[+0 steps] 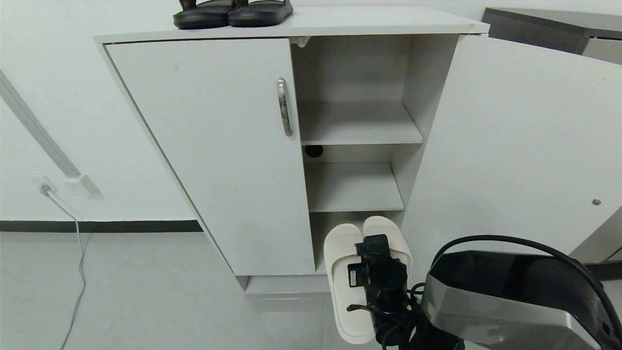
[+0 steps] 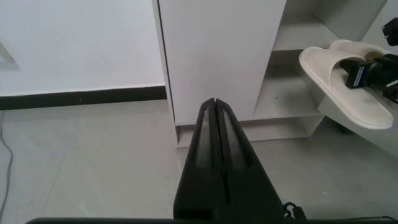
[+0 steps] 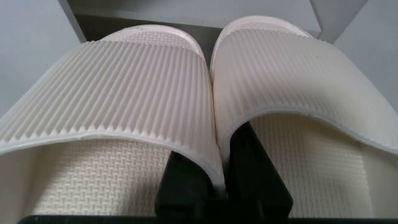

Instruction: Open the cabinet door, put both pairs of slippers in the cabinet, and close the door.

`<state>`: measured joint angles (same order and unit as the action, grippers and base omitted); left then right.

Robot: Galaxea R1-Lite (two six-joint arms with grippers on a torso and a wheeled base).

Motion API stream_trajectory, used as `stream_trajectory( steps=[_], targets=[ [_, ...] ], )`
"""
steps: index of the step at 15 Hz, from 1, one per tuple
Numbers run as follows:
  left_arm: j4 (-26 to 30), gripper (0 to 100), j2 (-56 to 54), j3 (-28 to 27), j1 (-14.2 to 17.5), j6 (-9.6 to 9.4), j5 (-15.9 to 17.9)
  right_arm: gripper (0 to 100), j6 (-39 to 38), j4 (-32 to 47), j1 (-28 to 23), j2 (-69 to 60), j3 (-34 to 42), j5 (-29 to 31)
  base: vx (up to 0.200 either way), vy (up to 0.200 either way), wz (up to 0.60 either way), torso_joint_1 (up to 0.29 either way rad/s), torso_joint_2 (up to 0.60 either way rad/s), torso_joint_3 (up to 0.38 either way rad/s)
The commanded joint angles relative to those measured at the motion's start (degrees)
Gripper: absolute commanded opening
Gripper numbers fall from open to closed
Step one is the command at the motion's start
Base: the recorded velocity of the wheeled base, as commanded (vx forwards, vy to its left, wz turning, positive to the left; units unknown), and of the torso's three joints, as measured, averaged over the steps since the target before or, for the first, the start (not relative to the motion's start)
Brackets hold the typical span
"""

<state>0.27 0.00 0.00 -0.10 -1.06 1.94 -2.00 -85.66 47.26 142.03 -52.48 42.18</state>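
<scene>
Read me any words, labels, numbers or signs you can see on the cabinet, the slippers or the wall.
No readable text anywhere.
Cabinet door, white slippers, black slippers: plain surfaces, no print.
Wall socket: no legible marking.
Right end effector: a small pale patch, too small to read.

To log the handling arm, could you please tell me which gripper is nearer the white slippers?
Right. The right gripper is clamped on the white slippers; the left gripper hangs apart, facing the closed door.
</scene>
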Motion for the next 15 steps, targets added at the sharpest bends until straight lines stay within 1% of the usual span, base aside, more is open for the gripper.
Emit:
stream_trajectory(
  steps=[1, 4, 15],
  targets=[
    [0.00, 0, 0.09, 0.00, 0.01, 0.01, 0.00, 0, -0.02, -0.03, -0.24, 0.61, -0.08, 0.01, 0.000, 0.000, 0.00, 0.000, 0.00, 0.000],
    [0.00, 0, 0.09, 0.00, 0.01, 0.01, 0.00, 0, -0.02, -0.03, -0.33, 0.61, -0.08, 0.01, 0.000, 0.000, 0.00, 0.000, 0.00, 0.000],
    [0.00, 0, 0.09, 0.00, 0.01, 0.01, 0.00, 0, 0.42, -0.29, -0.59, 0.26, -0.17, 0.01, 0.200, 0.000, 0.00, 0.002, 0.00, 0.003]
  ],
)
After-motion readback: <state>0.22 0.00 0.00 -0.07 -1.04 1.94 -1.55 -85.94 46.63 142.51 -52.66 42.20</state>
